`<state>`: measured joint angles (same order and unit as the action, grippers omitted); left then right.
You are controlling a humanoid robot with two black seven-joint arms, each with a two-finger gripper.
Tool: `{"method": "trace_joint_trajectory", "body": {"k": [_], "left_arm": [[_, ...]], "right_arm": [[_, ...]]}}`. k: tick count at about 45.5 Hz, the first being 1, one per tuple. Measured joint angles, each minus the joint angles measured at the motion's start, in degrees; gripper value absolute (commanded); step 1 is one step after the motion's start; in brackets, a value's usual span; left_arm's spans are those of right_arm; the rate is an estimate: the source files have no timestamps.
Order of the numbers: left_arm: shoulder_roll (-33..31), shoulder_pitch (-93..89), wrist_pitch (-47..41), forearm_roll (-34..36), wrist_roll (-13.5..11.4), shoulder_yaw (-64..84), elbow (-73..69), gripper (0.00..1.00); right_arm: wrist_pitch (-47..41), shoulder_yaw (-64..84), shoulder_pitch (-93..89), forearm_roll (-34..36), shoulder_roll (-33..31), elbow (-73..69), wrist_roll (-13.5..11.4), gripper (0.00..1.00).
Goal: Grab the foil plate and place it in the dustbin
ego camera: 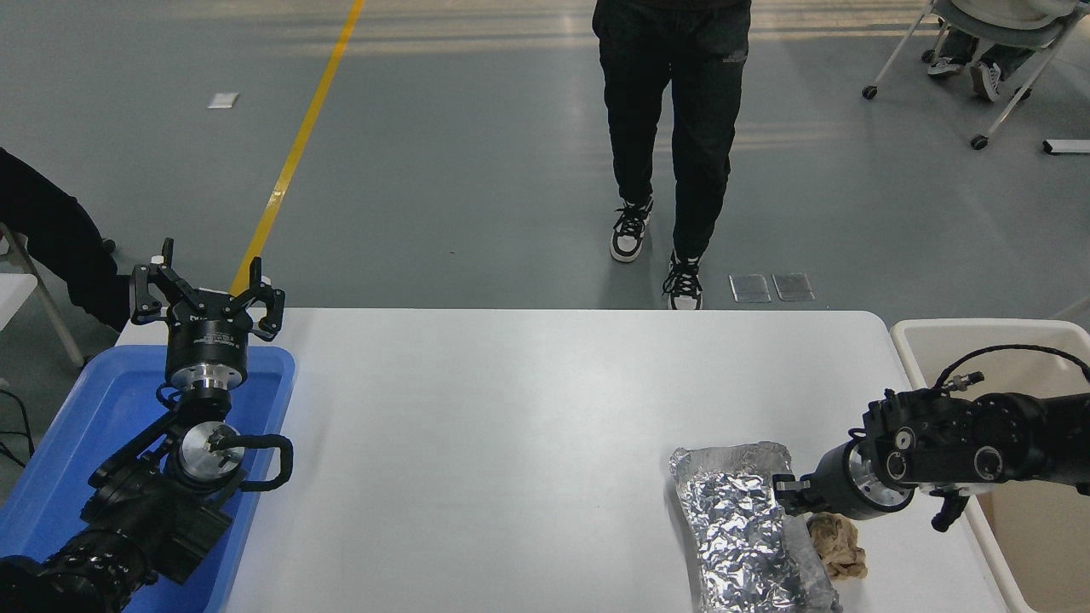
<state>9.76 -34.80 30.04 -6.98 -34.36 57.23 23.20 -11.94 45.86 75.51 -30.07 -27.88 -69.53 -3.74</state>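
The foil plate [737, 528], shiny crinkled silver, lies at the table's near right, running off the picture's bottom edge. Its right side looks raised, with a dark grey flank showing. My right gripper [788, 494] comes in from the right edge and is shut on the plate's right rim near its far end. The cream dustbin [911, 340] stands off the table's right end, under my right arm. My left gripper [204, 285] is parked at the lower left, open and empty, above the blue bin.
A crumpled brown paper ball [839, 545] lies against the plate's right side, below my right wrist. A blue bin [85, 426] sits at the table's left end. A person [673, 128] stands beyond the far edge. Another person's trouser leg is at the left.
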Motion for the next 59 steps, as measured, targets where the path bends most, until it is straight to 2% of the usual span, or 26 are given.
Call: {"method": "trace_joint_trajectory", "body": {"k": [9, 19, 34, 52, 59], "left_arm": [[0.0, 0.0, 0.0, 0.0, 0.1, 0.0, 0.0, 0.99], [0.0, 0.0, 0.0, 0.1, 0.1, 0.0, 0.0, 0.99], [0.0, 0.0, 0.0, 0.1, 0.1, 0.0, 0.0, 0.99], [0.0, 0.0, 0.0, 0.1, 0.1, 0.0, 0.0, 0.99], [0.0, 0.0, 0.0, 0.1, 0.1, 0.0, 0.0, 0.99]], "right_arm": [[-1.8, 6.2, 11.9, 3.9, -3.2, -7.6, 0.0, 0.00], [-6.3, 17.9, 35.3, 7.7, -5.9, -18.9, 0.3, 0.00], [-16.5, 27.8, 63.6, 12.5, -5.7, -25.6, 0.4, 0.00], [-21.8, 33.6, 75.8, 12.6, -4.7, -26.4, 0.4, 0.00], [-22.0, 36.7, 76.3, 8.4, -5.9, -24.1, 0.6, 0.00]]}}
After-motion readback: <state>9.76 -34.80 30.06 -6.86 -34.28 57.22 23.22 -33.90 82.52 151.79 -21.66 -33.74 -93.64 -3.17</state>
